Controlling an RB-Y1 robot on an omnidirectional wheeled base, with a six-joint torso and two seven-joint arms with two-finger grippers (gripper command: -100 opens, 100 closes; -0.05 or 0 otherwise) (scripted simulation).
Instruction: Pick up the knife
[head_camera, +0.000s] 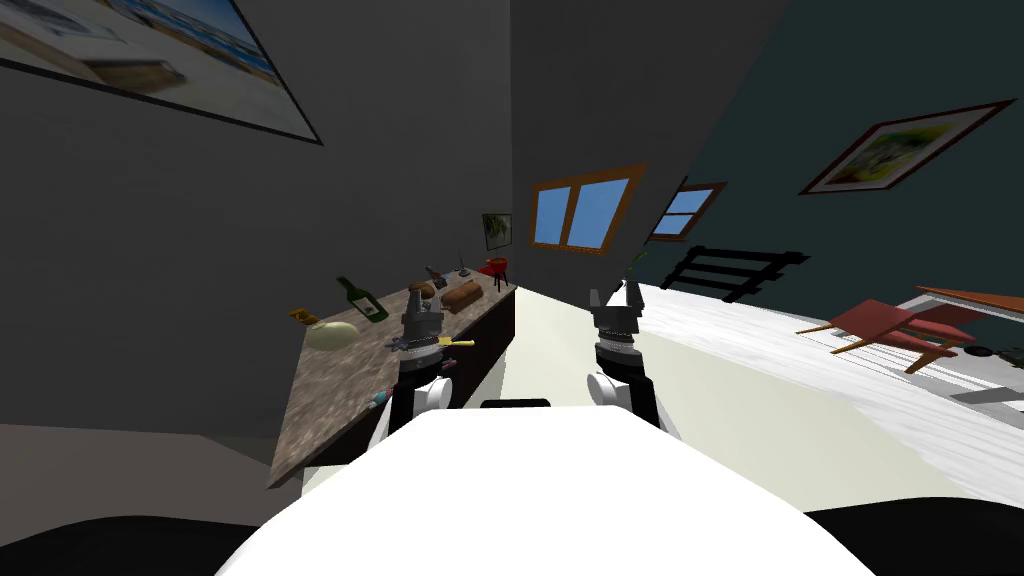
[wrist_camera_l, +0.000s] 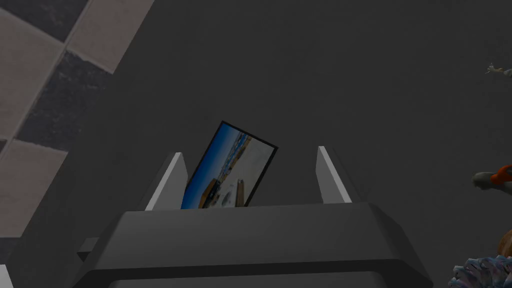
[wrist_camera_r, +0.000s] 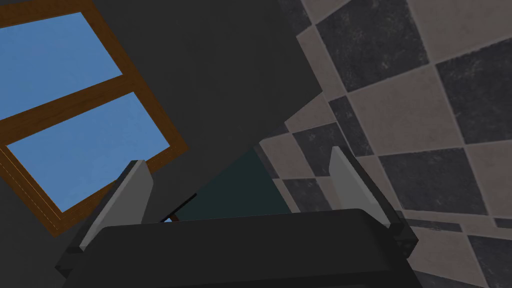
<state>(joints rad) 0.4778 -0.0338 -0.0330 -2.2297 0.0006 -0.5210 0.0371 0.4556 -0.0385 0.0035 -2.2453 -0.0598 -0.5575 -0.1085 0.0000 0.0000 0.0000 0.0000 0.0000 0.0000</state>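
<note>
1 knife (head_camera: 457, 342): yellow handle and a dark end, lying flat on the counter. It seems to pass behind our left forearm, with the handle on the side toward the counter's front edge. It is small and partly hidden, so we hold that loosely.
Counter (head_camera: 320, 415): speckled brown-grey top running along the dark wall on our left, with a dark cabinet front below it.
Left gripper (head_camera: 424, 300): up over the counter, just beyond the knife in the head view, fingers pointing up and away from it. In the left wrist view (wrist_camera_l: 250, 175) the 2 fingers stand spread about a third of the picture's width apart, with nothing between them. It grips nothing.
Nearest neighbours: a pale round thing (head_camera: 332, 334) sits near the knife on the wall side. A green bottle (head_camera: 362, 300) is just beyond it, and a small yellow-brown item (head_camera: 303, 316) is beside the round thing.
Front edge: a tiny red and teal thing (head_camera: 380, 398) lies near our left arm, too small for us to name.
Farther along the counter: a brown loaf (head_camera: 462, 295), then a red pot (head_camera: 494, 267) on dark legs at the far end.
Right gripper (head_camera: 614, 297): held over the pale floor (head_camera: 560, 340), well apart from the counter and the knife. In the right wrist view (wrist_camera_r: 240, 185) its 2 fingers are likewise spread wide and hold nothing.
Far right: a red chair (head_camera: 895, 325) beside a brown-topped table (head_camera: 975, 298).
</note>
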